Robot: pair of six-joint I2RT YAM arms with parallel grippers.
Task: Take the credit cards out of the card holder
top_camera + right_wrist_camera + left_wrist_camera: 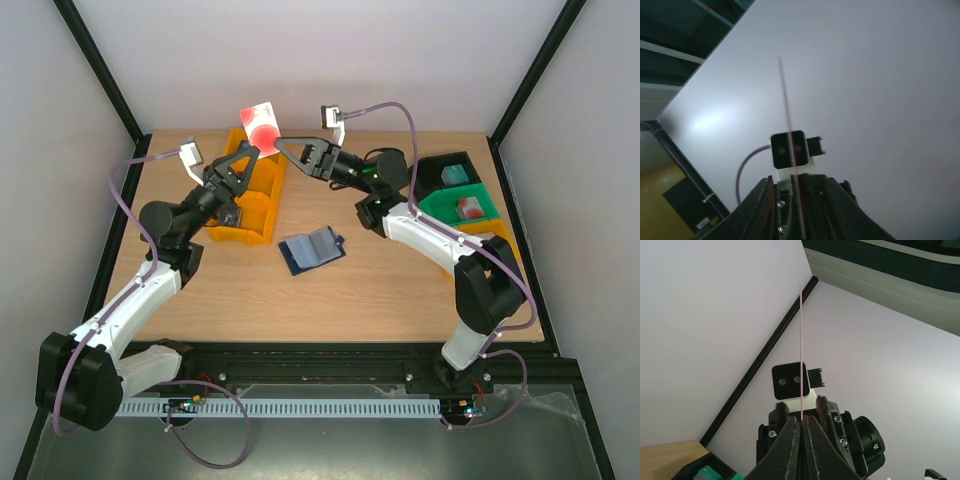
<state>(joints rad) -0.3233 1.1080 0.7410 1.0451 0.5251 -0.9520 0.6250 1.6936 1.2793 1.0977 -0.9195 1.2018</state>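
A red and white credit card (260,122) is held upright in the air above the back of the table, between both grippers. My left gripper (252,158) is shut on its lower edge. In the left wrist view the card (801,340) shows edge-on as a thin line rising from the closed left gripper (801,419). My right gripper (281,148) faces it from the right, its fingers apart on either side of the card (785,100); the right gripper (797,181) is open. The navy card holder (312,250) lies open on the table, lighter blue inside.
A yellow three-compartment bin (250,205) stands under the left arm. A black bin at the back right holds a teal item (455,175), and the green bin in front of it a red item (470,208). Another yellow bin (500,238) sits by the right arm.
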